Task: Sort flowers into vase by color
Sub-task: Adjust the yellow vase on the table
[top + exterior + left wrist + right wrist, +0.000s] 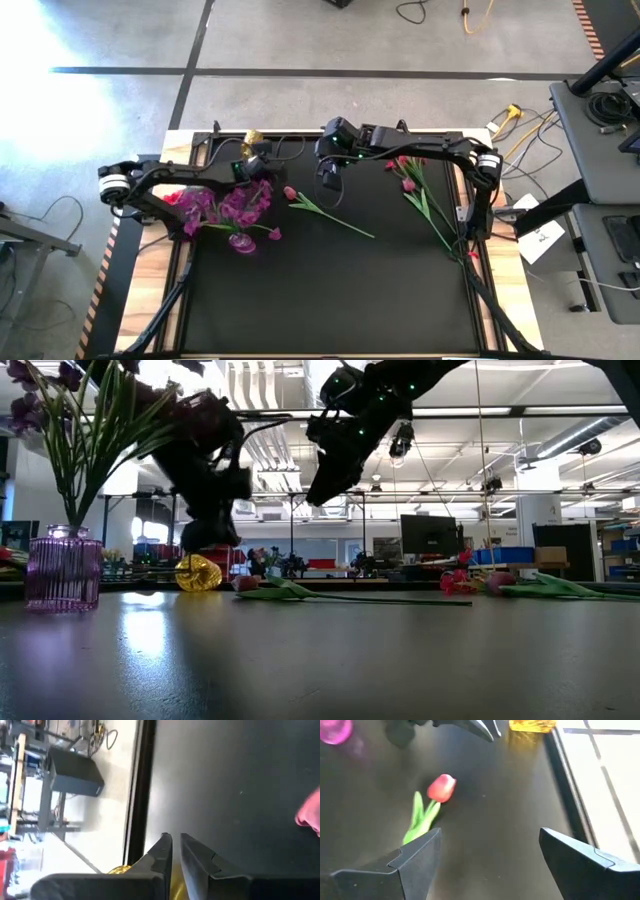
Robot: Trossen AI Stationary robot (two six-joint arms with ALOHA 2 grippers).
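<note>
The lower half of the black table (pixel 330 300) in the high view is unobstructed from left edge to right edge. At centre left, a ribbed purple glass vase (pixel 63 568) holding purple artificial flowers (pixel 228 205) blocks passage. A pink tulip on a thin green stem (pixel 325 213) lies flat just right of it, across the centre. Red-pink flowers on long green stems (pixel 428 205) lie along the right edge. A yellow glass vase (pixel 198 573) stands at the upper left edge. The right tool (pixel 485 860), jaws wide apart, hangs above the tulip; the left tool (pixel 176 851), jaws nearly closed, hangs beside the yellow vase.
</note>
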